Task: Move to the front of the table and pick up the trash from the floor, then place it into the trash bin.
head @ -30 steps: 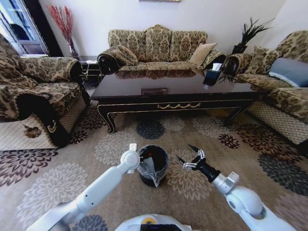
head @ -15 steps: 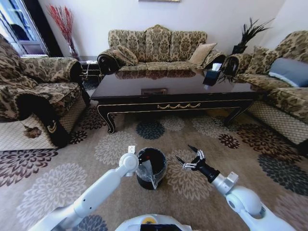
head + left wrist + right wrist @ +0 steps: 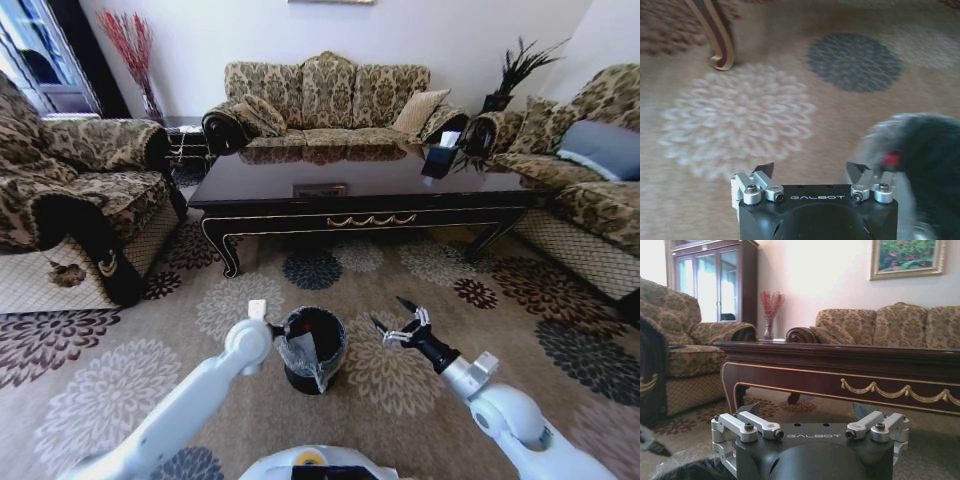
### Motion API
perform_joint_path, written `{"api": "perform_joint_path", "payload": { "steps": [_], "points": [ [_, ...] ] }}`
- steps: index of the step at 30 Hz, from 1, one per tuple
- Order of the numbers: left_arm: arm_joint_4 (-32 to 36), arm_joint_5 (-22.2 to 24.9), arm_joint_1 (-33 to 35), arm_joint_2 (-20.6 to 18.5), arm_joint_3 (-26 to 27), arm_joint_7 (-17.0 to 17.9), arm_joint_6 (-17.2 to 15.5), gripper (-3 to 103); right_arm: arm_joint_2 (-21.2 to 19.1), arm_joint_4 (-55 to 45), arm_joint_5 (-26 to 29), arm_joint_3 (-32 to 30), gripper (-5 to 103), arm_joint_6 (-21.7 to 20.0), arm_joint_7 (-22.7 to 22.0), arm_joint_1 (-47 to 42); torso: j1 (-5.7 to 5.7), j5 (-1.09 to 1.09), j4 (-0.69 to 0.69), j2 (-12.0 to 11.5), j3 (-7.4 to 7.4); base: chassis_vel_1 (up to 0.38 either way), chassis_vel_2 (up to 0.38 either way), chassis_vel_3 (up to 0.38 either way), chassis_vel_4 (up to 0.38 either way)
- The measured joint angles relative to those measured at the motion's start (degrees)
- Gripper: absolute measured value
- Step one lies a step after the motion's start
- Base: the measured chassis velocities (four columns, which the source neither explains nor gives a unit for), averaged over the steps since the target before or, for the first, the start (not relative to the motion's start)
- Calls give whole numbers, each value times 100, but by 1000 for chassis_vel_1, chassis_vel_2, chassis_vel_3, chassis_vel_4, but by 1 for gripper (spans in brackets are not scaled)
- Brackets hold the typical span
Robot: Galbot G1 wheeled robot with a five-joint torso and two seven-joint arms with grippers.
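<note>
Bin (image 3: 312,350) on the carpet (image 3: 120,390) near the front edge of the surface (image 3: 360,180), between left claw (image 3: 812,172) and right claw (image 3: 398,327), both spread wide and pinching nothing, likely for dropping trash in.

the word "galbot" stands on the left gripper (image 3: 810,172) and right gripper (image 3: 807,412) housings.

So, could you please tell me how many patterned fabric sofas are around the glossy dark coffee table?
3: one patterned sofa behind the glossy dark coffee table, one patterned sofa at the robot's left, one patterned sofa at its right. Others may sit outside the view.
</note>
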State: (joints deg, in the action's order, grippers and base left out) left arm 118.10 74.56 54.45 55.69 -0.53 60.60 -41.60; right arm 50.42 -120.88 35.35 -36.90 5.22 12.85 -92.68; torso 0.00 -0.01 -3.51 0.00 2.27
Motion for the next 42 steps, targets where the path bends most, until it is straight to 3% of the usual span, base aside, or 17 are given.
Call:
{"api": "perform_joint_path", "payload": {
  "steps": [2, 5, 8, 14, 17, 18, 21, 23, 26, 28, 31, 32, 36, 42],
  "points": [
    [216, -394, 375, -298, 396, -353, 119, 92, 177, -127, 67, -20, 100, -249, -362, 45, 0, -1, -2, 0, 0, 0, 0, 0, 0],
    [346, -666, 513, -476, 550, -584, 215, 97, 279, -155, 46, -44, 100, -317, -627, 79, 0, 0, -2, 0, 0, 0, 0, 0, 0],
    [613, -1461, 803, -737, 835, -1117, 472, 100, 455, -210, -65, -168, 100, -363, -1058, 58, 0, 0, -6, 0, 0, 0, 0, 0, 0],
    [867, -2082, 1505, -689, 1483, -1619, 782, 100, 652, -272, -282, -308, 100, -347, -1153, -69, 0, -1, -3, 0, 0, 0, 0, 0, 0],
    [955, -3014, 2244, -661, 2019, -2401, 1405, 100, 806, -316, -406, -360, 100, -298, -1178, -220, 0, 0, -4, 0, -1, 0, 0, 0, 0],
    [955, -3014, 2244, -661, 2019, -2401, 1405, 100, 806, -316, -406, -360, 100, -298, -1178, -220, 0, 0, -4, 0, -1, 0, 0, 0, 0],
    [843, -4314, 3138, -404, 2765, -3626, 2494, 100, 973, -331, -497, -462, 100, -149, -1152, -334, 0, 1, -3, 0, -1, 0, 0, 0, 0],
    [833, -4419, 3248, -339, 2871, -3743, 2629, 100, 992, -343, -497, -490, 100, -148, -1151, -343, 0, 1, -3, 0, -1, 0, 0, 0, 0],
    [878, -4724, 3847, 19, 3411, -4213, 3182, 100, 1080, -397, -547, -592, 100, -89, -1162, -368, 0, 1, -3, 0, -1, 0, 0, 0, 0],
    [887, -4825, 3974, 89, 3509, -4301, 3312, 100, 1109, -407, -558, -601, 100, -76, -1163, -379, 0, 1, -2, 0, -1, 0, 0, 0, 0],
    [932, -5128, 4430, 349, 3783, -4524, 3786, 100, 1288, -395, -761, -605, 100, 49, -1163, -436, 0, 0, -4, 0, -1, 0, 0, 0, 0],
    [932, -5128, 4430, 349, 3783, -4524, 3786, 100, 1288, -395, -761, -605, 100, 49, -1163, -436, 0, 0, -4, 0, -1, 0, 0, 0, 0],
    [1198, -5590, 5142, 837, 4044, -4757, 4442, 100, 1630, -280, -1192, -595, 100, 301, -1094, -528, -1, 2, -3, 0, -1, 0, 0, 0, 0],
    [1410, -5942, 5493, 1135, 3925, -4822, 4674, 100, 1853, -254, -1361, -562, 100, 382, -1013, -565, -1, 2, -3, 0, -1, 0, 0, 0, 0]
  ]
}}
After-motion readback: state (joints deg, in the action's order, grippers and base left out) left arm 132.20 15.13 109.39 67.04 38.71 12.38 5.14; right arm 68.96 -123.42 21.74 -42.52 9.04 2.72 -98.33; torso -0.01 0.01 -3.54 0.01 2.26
